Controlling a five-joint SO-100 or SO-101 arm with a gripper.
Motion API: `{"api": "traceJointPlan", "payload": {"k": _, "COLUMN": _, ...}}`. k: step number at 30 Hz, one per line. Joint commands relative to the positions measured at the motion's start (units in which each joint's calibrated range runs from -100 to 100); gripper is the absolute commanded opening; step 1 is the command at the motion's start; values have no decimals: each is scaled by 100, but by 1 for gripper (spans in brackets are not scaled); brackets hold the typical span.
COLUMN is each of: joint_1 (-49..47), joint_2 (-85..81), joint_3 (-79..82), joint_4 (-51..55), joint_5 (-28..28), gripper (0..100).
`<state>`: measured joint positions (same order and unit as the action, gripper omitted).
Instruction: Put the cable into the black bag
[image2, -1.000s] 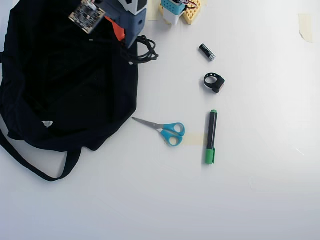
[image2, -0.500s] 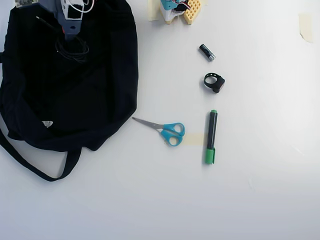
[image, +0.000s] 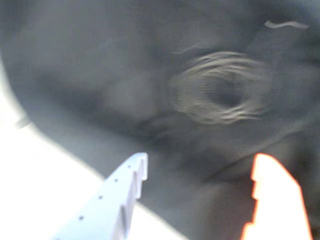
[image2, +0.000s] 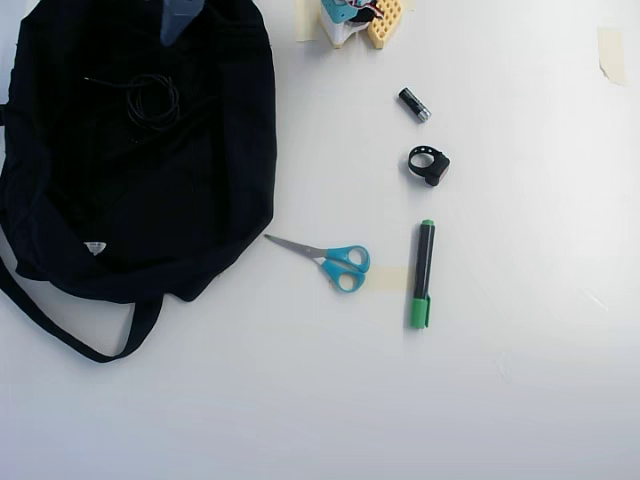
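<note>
Near the top-left corner of the white desk (image2: 520, 400) we see the large floppy black fabric bag (image2: 200, 210), and the thin black cable coiled in a small round loop (image2: 152, 102) lies on its fabric, toward the bag's upper part, with a short tail running out to the left in the overhead view. We cannot tell from these pictures whether the coil sits inside the opening or only on top of the cloth.

Our gripper (image: 200, 172) hangs above it with the pale blue finger (image: 127, 187) and the orange finger (image: 270, 192) spread apart and nothing between them; in the wrist view, which is blurred, the coil (image: 220, 87) lies clear of both tips.

We judge the step in hand to be the retreat after release. Doing it well means lifting straight away from the bag, keeping the fingers apart so neither tip snags the loop or drags the cloth.

Elsewhere on the desk lie 1 pair of blue-handled scissors (image2: 335, 260) and 1 green-and-black marker (image2: 423, 272), only the marker well apart from the bag.
</note>
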<state>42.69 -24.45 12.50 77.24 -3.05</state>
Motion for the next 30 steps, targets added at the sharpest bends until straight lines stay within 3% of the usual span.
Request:
{"api": "traceJointPlan", "payload": {"k": 1, "joint_1": -2092, "joint_2": -924, "joint_3": -37, "joint_4": 450, "joint_5": -361, "gripper": 20}}
{"api": "traceJointPlan", "payload": {"k": 3, "joint_1": -3199, "joint_2": -1057, "joint_3": -37, "joint_4": 381, "joint_5": -702, "gripper": 3}}
{"api": "traceJointPlan", "payload": {"k": 5, "joint_1": -3656, "joint_2": -1065, "joint_3": 206, "joint_4": 458, "joint_5": -1006, "gripper": 2}}
{"api": "traceJointPlan", "payload": {"k": 8, "joint_1": -4516, "joint_2": -1572, "joint_3": 457, "joint_4": 863, "joint_5": -806, "gripper": 2}}
{"api": "traceJointPlan", "payload": {"k": 14, "joint_1": -4822, "joint_2": -2767, "joint_3": 1562, "joint_4": 579, "joint_5": -796, "gripper": 2}}
{"api": "traceJointPlan", "payload": {"k": 21, "joint_1": -4979, "joint_2": -5099, "joint_3": 4572, "joint_4": -1195, "joint_5": -130, "gripper": 2}}
{"api": "traceJointPlan", "payload": {"k": 30, "joint_1": -5234, "joint_2": -7314, "joint_3": 7537, "joint_4": -1299, "joint_5": -125, "gripper": 2}}
